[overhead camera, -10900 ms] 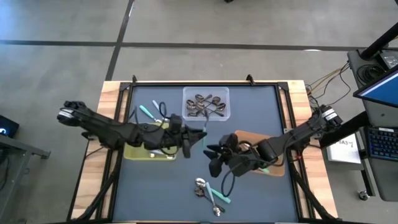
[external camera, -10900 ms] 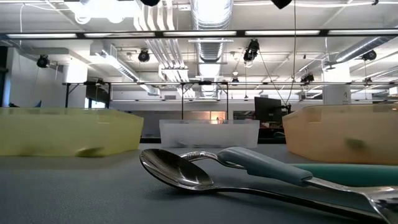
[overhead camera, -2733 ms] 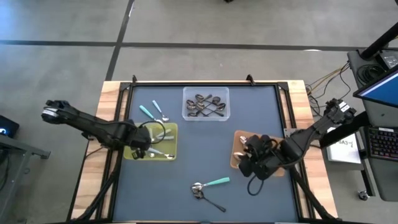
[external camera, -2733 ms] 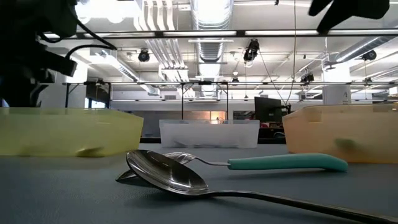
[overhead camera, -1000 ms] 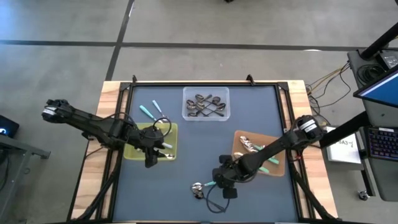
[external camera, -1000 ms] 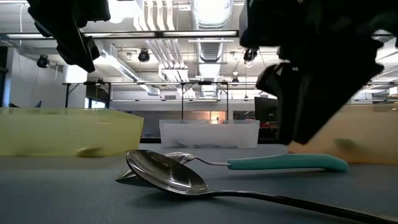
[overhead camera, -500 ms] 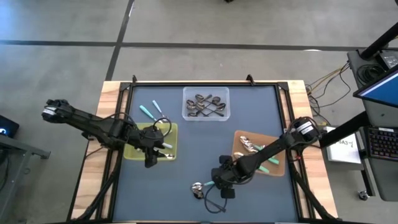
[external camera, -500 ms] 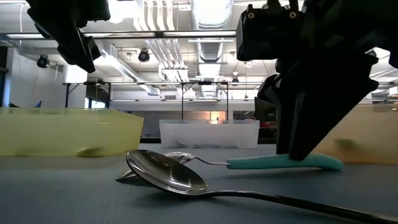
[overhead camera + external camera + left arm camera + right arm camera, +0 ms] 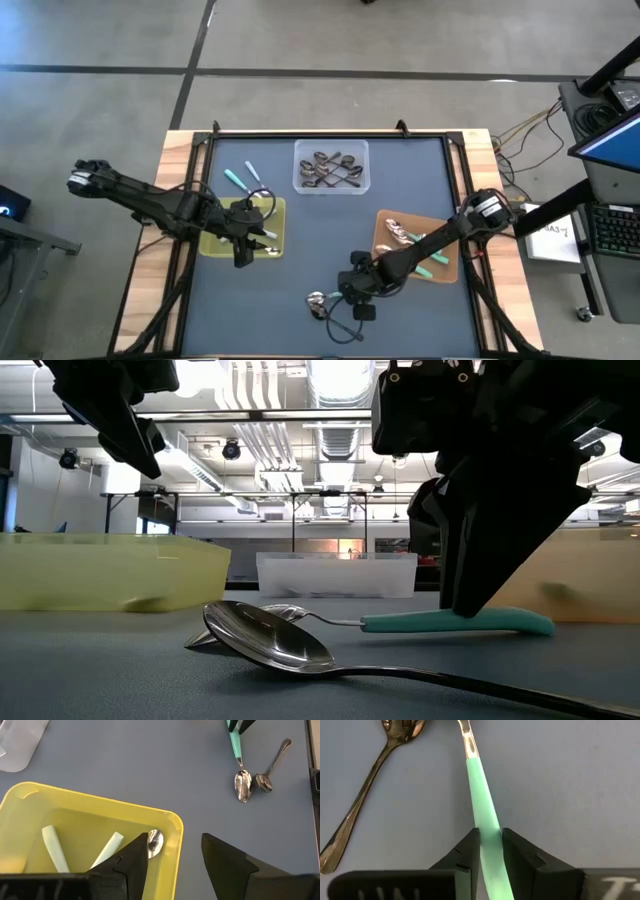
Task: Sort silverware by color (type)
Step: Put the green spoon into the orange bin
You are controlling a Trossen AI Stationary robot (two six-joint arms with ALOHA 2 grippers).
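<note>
The teal-handled spoon (image 9: pixel 481 795) lies flat on the dark mat (image 9: pixel 300 240) near the front edge, just in front of the orange-brown tray (image 9: pixel 445 272) and beside an all-metal spoon (image 9: pixel 365 800) whose bowl almost touches it. The right gripper (image 9: pixel 490 847) is down on it, its two fingers pressed against either side of the teal handle, pinching the spoon at mid-handle while it rests on the mat.

The spoon looks light and stiff, so it should lift easily. The plastic handle is narrow, smooth and gently tapered, so it could slip or swivel between the pads. A grip near the middle of the handle seems wise, since the shiny metal bowl is likely the heavier end and may tip downward.

The left gripper (image 9: pixel 172 855) hovers over the yellow tray (image 9: pixel 167 817), spread apart and holding nothing; that tray holds pale-handled spoons. Behind the orange-brown tray, a clear tray (image 9: pixel 331 167) holds a pile of dark metal spoons, and two more teal and pale-blue utensils (image 9: pixel 243 178) lie on the mat behind the yellow tray.

The mat sits in a wooden-edged table (image 9: pixel 180 150) on a grey floor. The low view shows an open hall with ceiling ducts and strip lights.
</note>
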